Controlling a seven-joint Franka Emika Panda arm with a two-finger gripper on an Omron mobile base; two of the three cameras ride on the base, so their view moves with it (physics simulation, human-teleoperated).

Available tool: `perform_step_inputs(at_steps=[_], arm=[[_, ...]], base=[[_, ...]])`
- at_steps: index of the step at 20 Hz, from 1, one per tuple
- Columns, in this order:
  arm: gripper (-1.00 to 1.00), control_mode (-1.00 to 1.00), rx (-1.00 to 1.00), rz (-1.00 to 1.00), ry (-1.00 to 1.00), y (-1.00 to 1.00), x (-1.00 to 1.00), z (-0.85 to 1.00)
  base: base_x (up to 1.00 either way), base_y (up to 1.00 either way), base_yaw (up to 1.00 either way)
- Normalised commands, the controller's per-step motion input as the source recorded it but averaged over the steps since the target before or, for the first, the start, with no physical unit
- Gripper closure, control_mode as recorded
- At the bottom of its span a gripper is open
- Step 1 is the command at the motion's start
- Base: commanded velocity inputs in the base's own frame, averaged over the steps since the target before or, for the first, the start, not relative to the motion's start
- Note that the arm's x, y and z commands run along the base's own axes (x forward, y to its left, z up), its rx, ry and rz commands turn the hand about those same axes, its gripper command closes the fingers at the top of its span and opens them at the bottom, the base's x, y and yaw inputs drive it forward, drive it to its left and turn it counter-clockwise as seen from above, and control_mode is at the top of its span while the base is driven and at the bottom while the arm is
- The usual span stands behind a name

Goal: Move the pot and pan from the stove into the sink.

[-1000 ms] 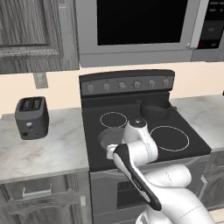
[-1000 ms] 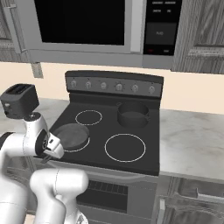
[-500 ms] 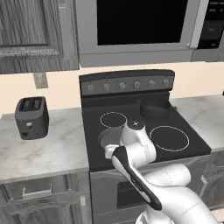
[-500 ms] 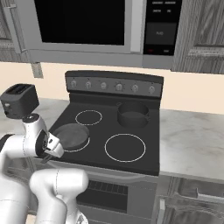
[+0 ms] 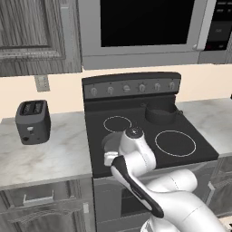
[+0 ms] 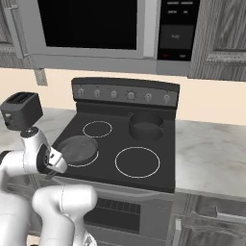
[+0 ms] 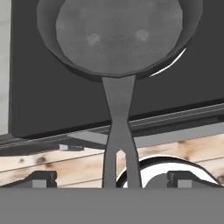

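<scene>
Arm edged slightly nearer since earlier, gripper (image 7: 111, 181) open astride the pan (image 7: 118, 39) handle, fingertips mostly cut off, pot (image 6: 146, 126) far right on stove (image 6: 158, 166)

One stove (image 6: 144, 144) with four ringed burners and six knobs along its back panel. On it, one pot (image 6: 146, 126) and one pan (image 6: 77, 148). Left of the stove, one toaster (image 5: 33, 121). Above it, one microwave (image 5: 140, 31).
</scene>
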Motion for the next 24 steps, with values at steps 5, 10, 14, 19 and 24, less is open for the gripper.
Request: perform_step_inputs(at_steps=[5, 10, 14, 19, 24], arm=[[-1.0, -1.0, -0.02, 0.0, -0.01, 0.02, 0.02, -0.29], [-1.0, -1.0, 0.0, 0.0, 0.0, -0.03, 0.0, -0.21], [-1.0, -1.0, 0.0, 0.0, 0.0, -0.04, 0.0, -0.02], [-1.0, -1.0, 0.0, 0.0, -0.01, -0.39, 0.03, -0.17], [-1.0, -1.0, 0.0, 0.0, -0.01, -0.12, 0.0, -0.05]], base=[[0.0, 0.0, 0.0], [0.0, 0.0, 0.0], [0.0, 0.0, 0.0], [0.0, 0.0, 0.0], [0.0, 0.0, 0.0]])
